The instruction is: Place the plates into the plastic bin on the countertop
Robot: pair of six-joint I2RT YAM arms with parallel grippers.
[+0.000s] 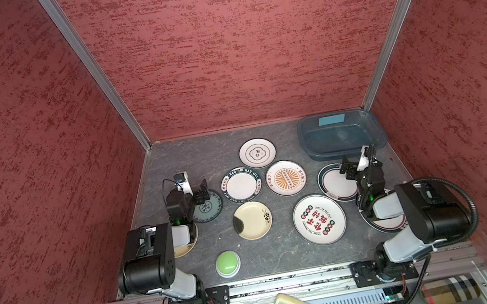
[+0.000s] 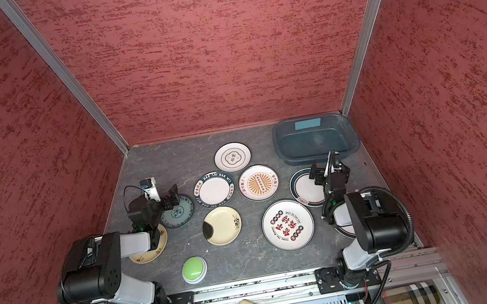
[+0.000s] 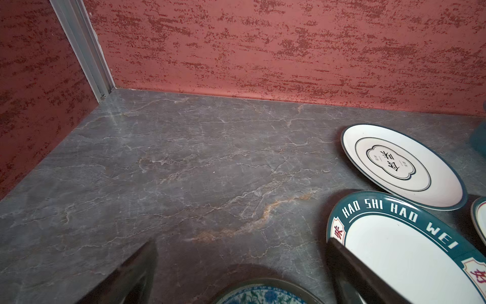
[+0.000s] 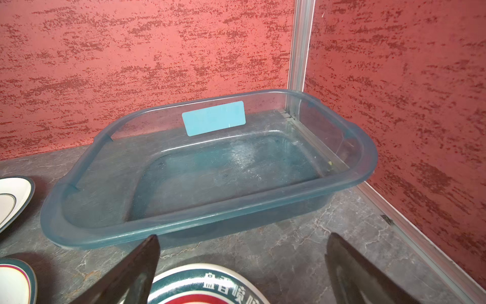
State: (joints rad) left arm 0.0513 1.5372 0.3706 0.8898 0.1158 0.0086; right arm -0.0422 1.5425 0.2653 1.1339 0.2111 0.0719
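Note:
Several plates lie flat on the dark grey countertop (image 1: 190,162). Among them are a white one (image 1: 257,153), a green-rimmed lettered one (image 1: 241,184), an orange-print one (image 1: 285,178), a red-print one (image 1: 319,219) and a cream-yellow one (image 1: 252,220). My left gripper (image 1: 200,195) (image 3: 242,244) hangs open over the far edge of the grey-green patterned plate (image 3: 263,294), holding nothing. My right gripper (image 1: 357,158) (image 4: 244,238) is open and empty above the rim of a green-rimmed plate (image 4: 200,287). The blue-grey plastic bin (image 4: 210,168) (image 1: 339,137) sits empty just beyond it in the back right corner.
A green dome button (image 1: 228,262) sits near the front edge. Red walls close in the back and both sides. Each forearm partly hides another plate: a cream one (image 1: 185,249) on the left and a white one (image 1: 383,225) on the right. A clock, a calculator and a stapler lie below the front rail.

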